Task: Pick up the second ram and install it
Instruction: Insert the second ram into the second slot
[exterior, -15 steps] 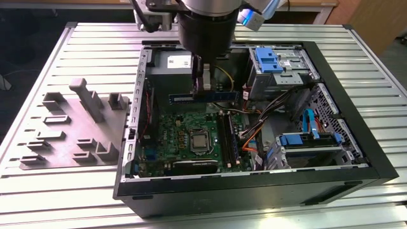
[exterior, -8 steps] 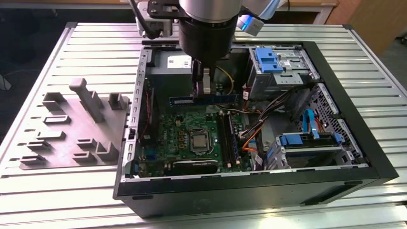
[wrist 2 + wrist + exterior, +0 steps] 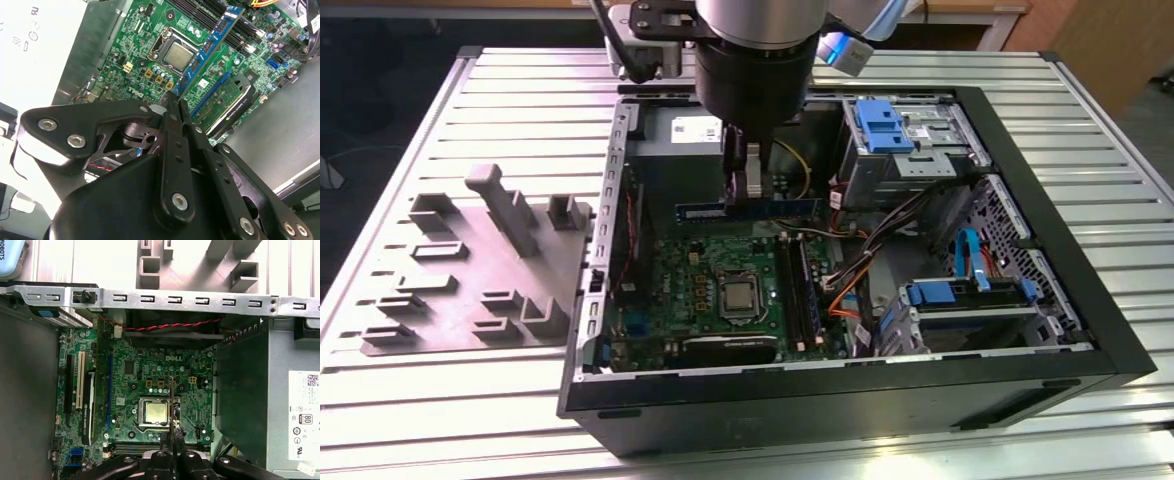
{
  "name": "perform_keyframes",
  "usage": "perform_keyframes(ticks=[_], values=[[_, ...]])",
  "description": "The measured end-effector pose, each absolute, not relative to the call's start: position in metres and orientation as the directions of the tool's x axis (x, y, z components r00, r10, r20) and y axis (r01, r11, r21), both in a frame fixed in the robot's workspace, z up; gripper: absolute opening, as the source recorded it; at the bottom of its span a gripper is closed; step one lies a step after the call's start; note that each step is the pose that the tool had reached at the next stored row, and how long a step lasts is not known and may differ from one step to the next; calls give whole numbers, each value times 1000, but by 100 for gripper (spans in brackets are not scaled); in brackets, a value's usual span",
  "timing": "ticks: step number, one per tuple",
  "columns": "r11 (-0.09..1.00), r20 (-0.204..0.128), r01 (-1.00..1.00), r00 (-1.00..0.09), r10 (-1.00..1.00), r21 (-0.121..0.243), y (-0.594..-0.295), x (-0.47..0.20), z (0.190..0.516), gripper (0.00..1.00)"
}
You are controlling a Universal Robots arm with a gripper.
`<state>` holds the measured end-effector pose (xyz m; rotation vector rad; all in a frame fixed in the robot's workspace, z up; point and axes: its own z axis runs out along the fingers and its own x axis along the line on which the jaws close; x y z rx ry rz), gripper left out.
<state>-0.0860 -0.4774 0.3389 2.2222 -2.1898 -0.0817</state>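
Observation:
My gripper (image 3: 744, 200) hangs inside the open computer case, shut on the second ram (image 3: 774, 209). The ram is a thin blue strip held level and edge-down above the green motherboard (image 3: 700, 270), in front of the grey power supply (image 3: 678, 135). In the second wrist view the strip (image 3: 210, 45) runs away from the closed gripper (image 3: 172, 97) over the board, passing the processor (image 3: 179, 55). In the first wrist view I see the ram (image 3: 172, 400) as a thin edge rising from the gripper (image 3: 173, 435) beside the processor (image 3: 156, 412). The long black memory slots (image 3: 807, 290) lie below it, toward the exterior view's right.
The black case (image 3: 854, 400) stands on a slatted metal table (image 3: 520, 100). A grey holder block (image 3: 480, 260) sits at the exterior view's left. Cables (image 3: 881, 250) and blue-tabbed drive bays (image 3: 967, 295) crowd the case's right side. A graphics card (image 3: 727, 347) lies along the board's near edge.

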Motion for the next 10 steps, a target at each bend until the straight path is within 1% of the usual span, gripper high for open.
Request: perform_keyframes(ticks=[6,10], values=[[-9,-23,-999,7,-1000,51,-477,-86,339,13],[60,-23,-997,-61,-998,51,-477,-86,338,13]])
